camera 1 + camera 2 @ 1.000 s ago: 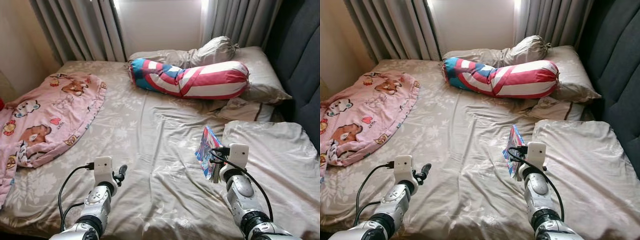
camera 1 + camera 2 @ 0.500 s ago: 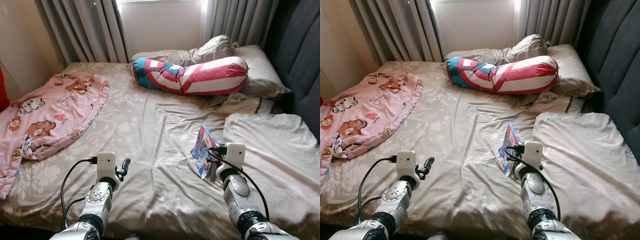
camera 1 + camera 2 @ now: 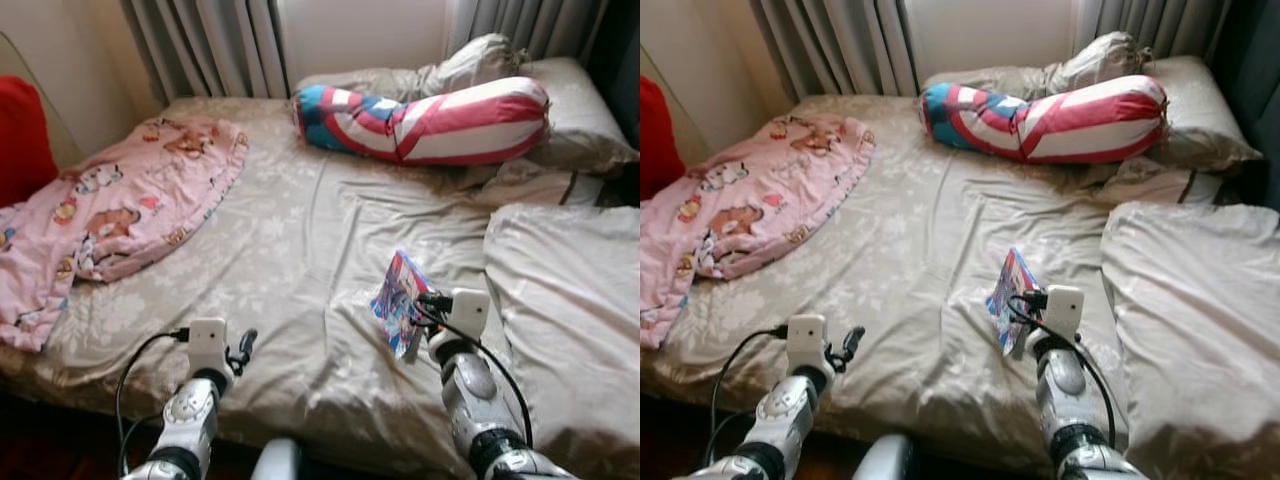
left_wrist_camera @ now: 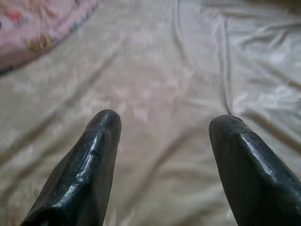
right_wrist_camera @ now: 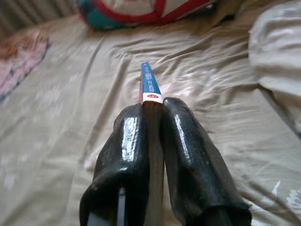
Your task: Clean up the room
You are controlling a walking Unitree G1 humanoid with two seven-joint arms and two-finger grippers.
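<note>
Left eye view: bed (image 3: 300, 250) under a beige floral sheet. Pink cartoon-print blanket (image 3: 120, 205) crumpled at the left edge. Red, white and blue striped bolster (image 3: 430, 120) at the far end, before grey pillows (image 3: 575, 110). Grey curtains (image 3: 210, 40) behind. Red object (image 3: 22, 140) at far left. Right gripper (image 3: 415, 325) raised over the near right part of the bed, holding a thin colourful picture book (image 3: 400, 300) upright. Left gripper (image 3: 240, 350) raised at near left, over the bed's edge.

Left wrist view: fingers (image 4: 84, 174) spread wide, nothing between them; sheet beyond.

Right wrist view: fingers (image 5: 127, 160) pinched tight on the book (image 5: 149, 87), seen edge-on, its spine blue.
</note>
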